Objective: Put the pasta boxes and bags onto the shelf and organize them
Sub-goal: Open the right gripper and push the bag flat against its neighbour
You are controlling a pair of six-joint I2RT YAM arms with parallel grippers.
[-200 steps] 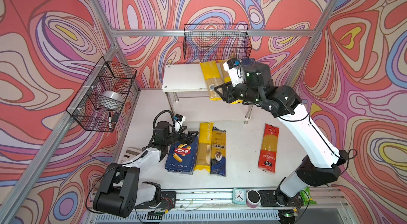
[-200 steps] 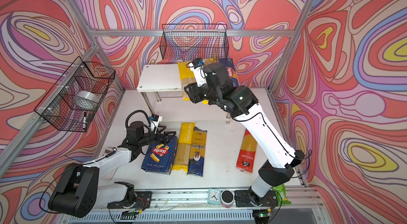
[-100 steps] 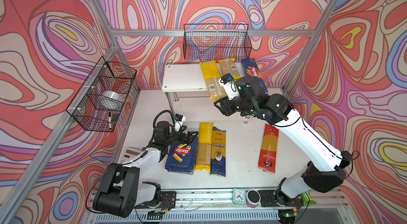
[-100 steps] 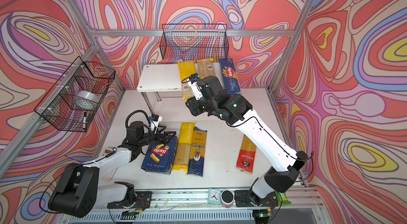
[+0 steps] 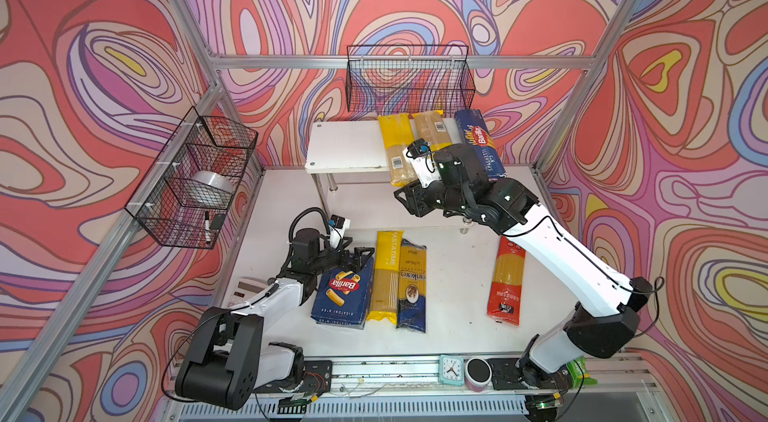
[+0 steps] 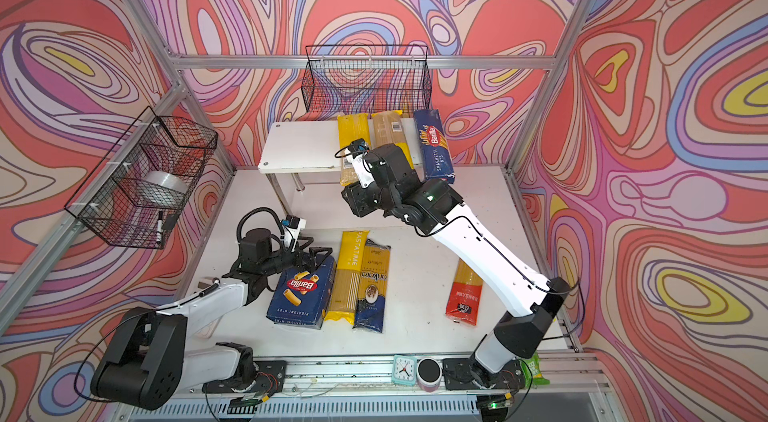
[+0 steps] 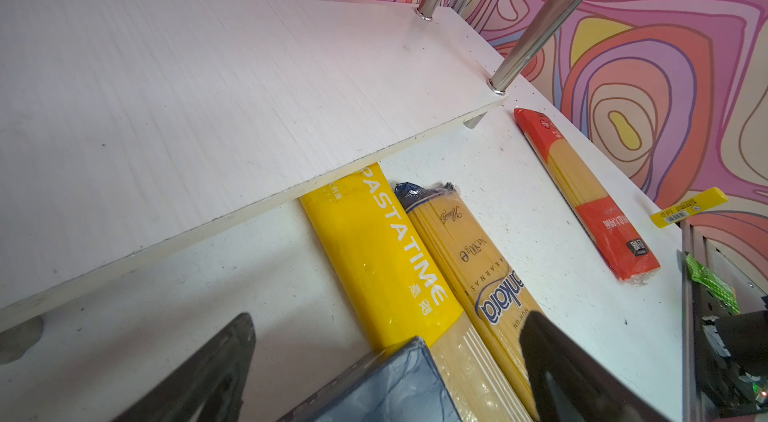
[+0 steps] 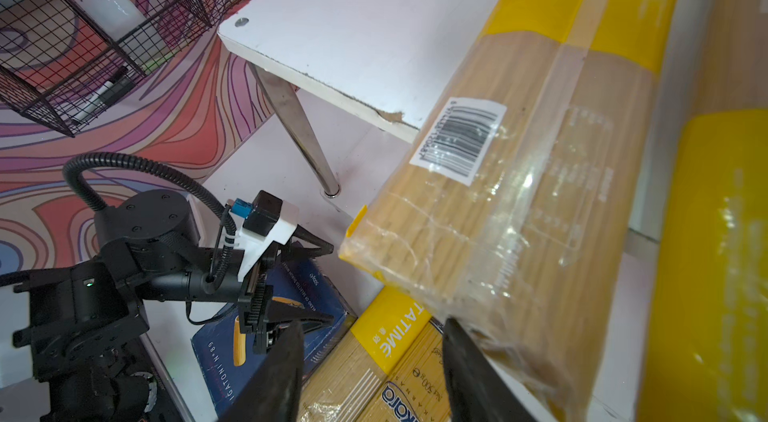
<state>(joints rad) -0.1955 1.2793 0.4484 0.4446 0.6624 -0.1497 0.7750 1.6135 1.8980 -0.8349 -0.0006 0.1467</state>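
On the shelf's top board lie two yellow bags and the narrow Barilla spaghetti box, all overhanging its front edge. My right gripper hangs open and empty just below the nearer yellow bag. On the table lie the wide rigatoni box, the PASTATIME bag, a dark blue bag and a red bag. My left gripper is open, straddling the rigatoni box's far corner without touching it.
A black wire basket hangs on the back wall above the shelf, another on the left wall with a tape roll and a marker. The shelf's lower board lies just beyond the table bags. A clock and a jar stand on the front rail.
My right gripper has come off the shelf top, moving down and towards the front, and has opened a little. The yellow bag stays on the board. The left arm has not moved.
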